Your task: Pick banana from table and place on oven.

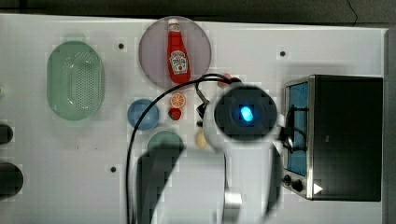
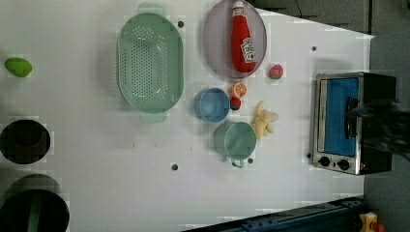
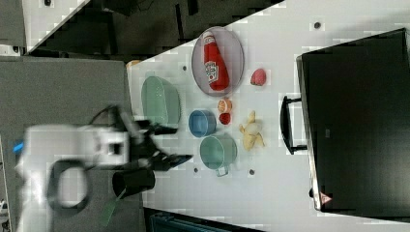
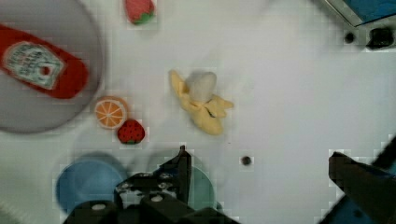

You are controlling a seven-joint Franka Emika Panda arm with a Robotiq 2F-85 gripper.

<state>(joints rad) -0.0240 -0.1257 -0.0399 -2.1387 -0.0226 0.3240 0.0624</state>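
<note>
3 views overhead, wrist view near; all share banana (image 4: 201, 100).

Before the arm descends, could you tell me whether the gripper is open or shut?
Open: in the wrist view the gripper's two fingers stand wide apart, empty, above the table.

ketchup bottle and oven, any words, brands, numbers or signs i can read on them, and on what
Ketchup bottle: a white label with dark print sits on its red body, lying on the grey plate; the print is too blurred to read.
Oven: a small red and white triangular sign on its black top near a corner; no words legible.
Oven knobs: any markings are too small to read.
No other readable text.
</note>
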